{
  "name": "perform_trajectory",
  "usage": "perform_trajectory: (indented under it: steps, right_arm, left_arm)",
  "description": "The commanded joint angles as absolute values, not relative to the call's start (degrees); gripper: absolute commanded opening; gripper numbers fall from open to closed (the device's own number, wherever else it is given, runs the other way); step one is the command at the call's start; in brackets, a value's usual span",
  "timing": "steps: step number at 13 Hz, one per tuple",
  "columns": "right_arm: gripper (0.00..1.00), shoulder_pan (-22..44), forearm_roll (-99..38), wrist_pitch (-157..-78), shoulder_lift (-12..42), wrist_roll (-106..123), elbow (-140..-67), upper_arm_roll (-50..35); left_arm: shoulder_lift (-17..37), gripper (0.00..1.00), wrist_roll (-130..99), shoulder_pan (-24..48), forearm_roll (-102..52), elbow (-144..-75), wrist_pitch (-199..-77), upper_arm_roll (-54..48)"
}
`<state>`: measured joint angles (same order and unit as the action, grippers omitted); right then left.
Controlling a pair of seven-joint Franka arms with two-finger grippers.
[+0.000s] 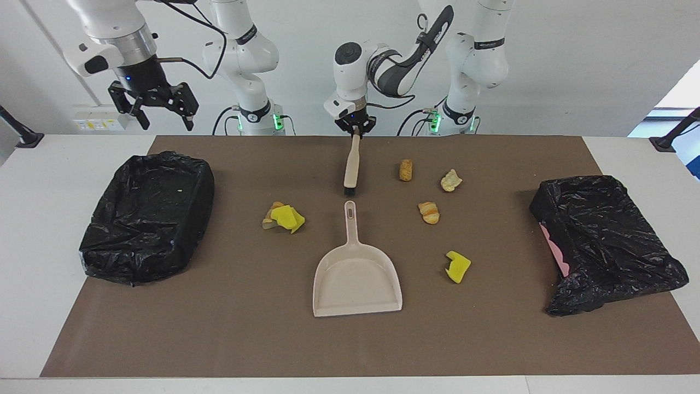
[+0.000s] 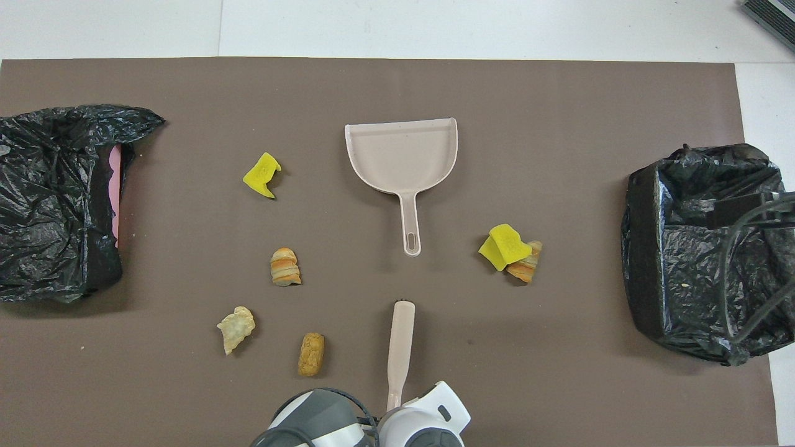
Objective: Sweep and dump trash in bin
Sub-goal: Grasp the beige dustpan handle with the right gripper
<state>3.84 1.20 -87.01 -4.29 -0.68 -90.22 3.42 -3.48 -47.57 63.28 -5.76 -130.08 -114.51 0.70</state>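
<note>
Below its fingers, the left gripper (image 1: 355, 129) gripped the brush (image 1: 351, 167) by the handle's end, bristles just short of the dustpan (image 1: 356, 276). Sweeping well probably meant dragging each scrap of trash (image 1: 429, 212) into the pan. Raised over the bin (image 1: 146, 214), the right gripper (image 1: 159, 112) waited, fingers spread.

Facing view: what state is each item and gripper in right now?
Brush: held by its handle end, bristles down at the mat.
Dustpan: flat on the mat, empty, untouched.
Trash: scattered loose on the mat, unswept.
Left gripper: shut on the brush.
Right gripper: open, empty, raised over the bin.
</note>
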Motion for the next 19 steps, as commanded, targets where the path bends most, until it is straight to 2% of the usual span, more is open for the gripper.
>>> perform_trajectory:
  steps: [1,5,9,13,19]
  right_arm:
    - [1.0,5.88,0.53,-87.8,-2.29,-3.76,-90.27,3.08]
    - [1.0,12.9,0.44,-93.77,5.16,-10.0,-90.09,2.81]
    - [1.0,19.42,-1.05,-105.26,15.19,-20.2,-88.86,2.73]
    - [1.0,22.58,-3.51,-112.75,19.15,-20.39,-89.56,1.93]
    - [1.0,28.2,-3.69,-119.43,23.9,-27.06,-91.66,1.93]
  left_arm:
    - [-6.94,0.0,-47.72,60.74,-5.8,-129.47,-105.75,0.53]
    - [-7.73,0.0,-48.08,56.26,-5.71,-126.65,-99.16,0.62]
    - [-8.44,0.0,-56.82,55.37,-5.36,-126.65,-96.33,0.44]
    - [-8.88,0.0,-69.48,55.28,-5.45,-126.83,-94.04,0.61]
    - [-10.02,0.0,-90.32,53.09,-13.87,-130.15,-96.33,0.53]
